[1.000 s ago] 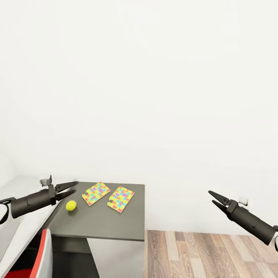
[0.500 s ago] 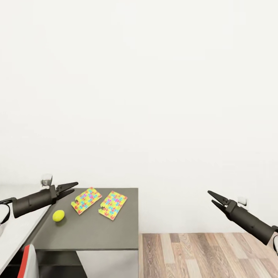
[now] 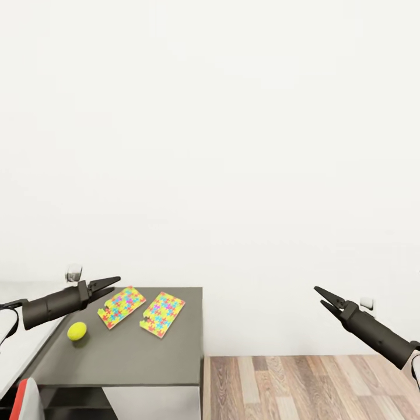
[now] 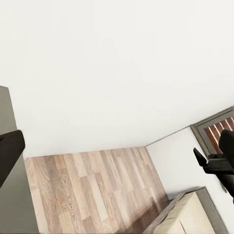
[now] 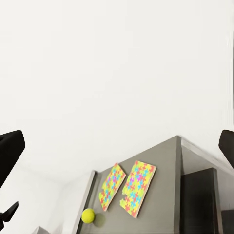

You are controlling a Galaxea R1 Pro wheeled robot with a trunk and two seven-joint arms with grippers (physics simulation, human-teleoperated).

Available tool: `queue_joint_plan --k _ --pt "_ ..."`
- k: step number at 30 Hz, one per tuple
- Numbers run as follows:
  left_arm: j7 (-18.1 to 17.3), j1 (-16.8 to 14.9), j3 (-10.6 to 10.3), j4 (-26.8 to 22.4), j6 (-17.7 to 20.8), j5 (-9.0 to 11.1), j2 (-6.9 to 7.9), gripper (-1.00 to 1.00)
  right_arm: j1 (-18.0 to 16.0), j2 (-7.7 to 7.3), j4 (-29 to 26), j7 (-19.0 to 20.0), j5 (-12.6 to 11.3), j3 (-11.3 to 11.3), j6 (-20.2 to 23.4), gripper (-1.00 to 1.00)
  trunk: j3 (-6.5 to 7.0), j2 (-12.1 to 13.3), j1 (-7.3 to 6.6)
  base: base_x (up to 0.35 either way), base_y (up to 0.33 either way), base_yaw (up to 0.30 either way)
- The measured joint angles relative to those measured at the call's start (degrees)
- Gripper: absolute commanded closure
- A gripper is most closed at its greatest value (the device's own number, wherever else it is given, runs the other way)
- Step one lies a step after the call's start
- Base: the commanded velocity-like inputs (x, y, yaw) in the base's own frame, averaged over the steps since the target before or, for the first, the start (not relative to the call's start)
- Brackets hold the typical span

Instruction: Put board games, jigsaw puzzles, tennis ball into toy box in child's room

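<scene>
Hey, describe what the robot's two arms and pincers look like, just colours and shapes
Both arms are dark charcoal, smooth rounded cylinders narrowing toward the wrist. The left pincer and right pincer are black, each with two slim pointed fingers tapering like a beak. A thin black cable loops near the left arm's base. No markings show.

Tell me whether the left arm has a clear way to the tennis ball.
Probably yes: the left gripper hovers open well short of the ball, and nothing lies between them on the dark table.
</scene>
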Motion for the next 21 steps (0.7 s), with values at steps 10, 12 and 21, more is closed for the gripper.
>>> queue_joint_plan --k 10,12,21 --pt "0.0 0.0 -0.3 0.0 -0.1 0.0 0.00 -1.00 0.0 0.00 0.0 0.0 -0.2 0.0 0.0 -1.00 0.00 0.0 -0.01 0.073 -0.077 0.000" --pt "0.0 0.0 -0.3 0.0 -0.1 0.0 0.00 -1.00 0.0 0.00 0.0 0.0 -0.1 0.0 0.0 -1.00 0.00 0.0 -0.01 0.163 -0.173 0.000" --pt "0.6 0.0 -0.4 0.0 -0.1 -1.6 -0.09 -1.00 0.0 0.05 0.1 -0.4 0.4 0.4 -0.4 -1.00 0.00 0.0 0.01 0.062 -0.067 0.000"
